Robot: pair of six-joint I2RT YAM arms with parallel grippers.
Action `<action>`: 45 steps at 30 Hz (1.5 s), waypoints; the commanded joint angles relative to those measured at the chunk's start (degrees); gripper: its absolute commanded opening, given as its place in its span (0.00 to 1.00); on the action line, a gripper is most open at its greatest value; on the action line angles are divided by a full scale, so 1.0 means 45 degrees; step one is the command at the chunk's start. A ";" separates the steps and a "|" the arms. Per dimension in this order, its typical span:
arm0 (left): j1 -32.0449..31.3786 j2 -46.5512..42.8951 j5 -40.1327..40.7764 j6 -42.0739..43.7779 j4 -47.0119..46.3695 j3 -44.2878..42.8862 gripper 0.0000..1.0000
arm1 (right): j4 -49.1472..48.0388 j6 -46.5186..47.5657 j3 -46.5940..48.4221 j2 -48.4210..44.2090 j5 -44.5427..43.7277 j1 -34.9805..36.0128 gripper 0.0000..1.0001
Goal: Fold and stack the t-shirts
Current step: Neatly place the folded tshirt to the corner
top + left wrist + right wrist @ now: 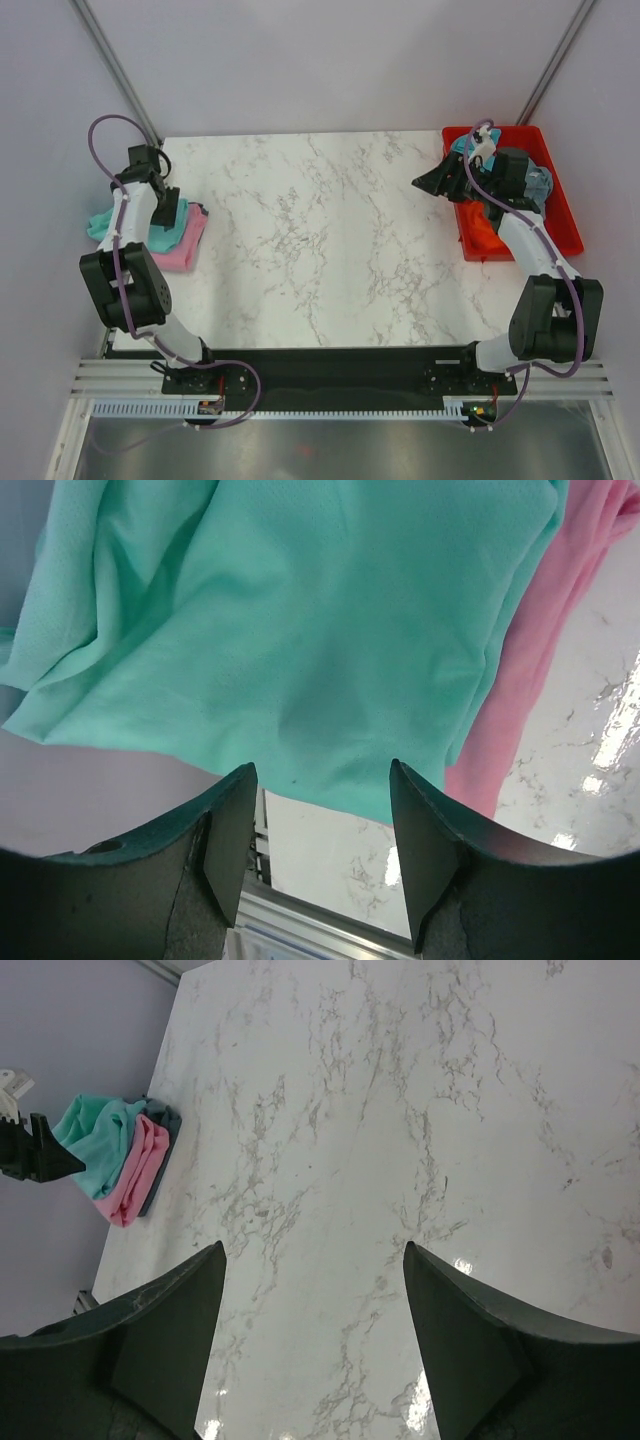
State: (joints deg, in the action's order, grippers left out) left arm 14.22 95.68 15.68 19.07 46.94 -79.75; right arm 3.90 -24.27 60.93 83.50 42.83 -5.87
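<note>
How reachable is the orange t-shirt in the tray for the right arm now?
Probably reachable: the orange t-shirt lies uncovered in the red tray beside the right arm. The right gripper is open but faces the table, so it must turn back.

My left arm (pixel 135 215) stretches forward at the left side, wrist tipped downward, left jaws parted with nothing between them; my right arm (pixel 525 235) stretches forward, wrist turned inward, right jaws spread wide
</note>
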 commanded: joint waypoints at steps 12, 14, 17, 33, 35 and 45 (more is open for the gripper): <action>-0.0346 0.0163 -0.0067 0.0509 0.1912 -0.0796 0.62 | -0.2038 -0.1032 0.0249 0.0896 0.0815 -0.0044 0.79; -0.0386 0.0436 -0.0359 0.0431 0.2204 -0.0795 0.62 | -0.2155 -0.1129 0.0425 0.1052 0.0815 -0.0044 0.79; -0.0522 0.0652 -0.0457 0.0216 0.2343 -0.0755 0.61 | -0.2195 -0.1149 0.0562 0.1131 0.0834 -0.0044 0.79; -0.1245 0.1569 0.0498 0.0254 0.2012 -0.0443 0.60 | -0.2254 -0.1032 0.0542 0.1326 0.0717 -0.0044 0.79; -0.1245 0.1648 0.0850 0.0390 0.1875 -0.0404 0.60 | -0.2254 -0.1032 0.0562 0.1365 0.0717 -0.0044 0.79; -0.1245 0.2019 0.1339 0.0391 0.1542 -0.0326 0.56 | -0.2254 -0.1032 0.0758 0.1658 0.0756 -0.0044 0.79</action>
State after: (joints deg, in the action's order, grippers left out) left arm 8.56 104.55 19.75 20.03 55.24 -81.32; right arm -3.90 -29.19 61.56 90.50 45.21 -5.87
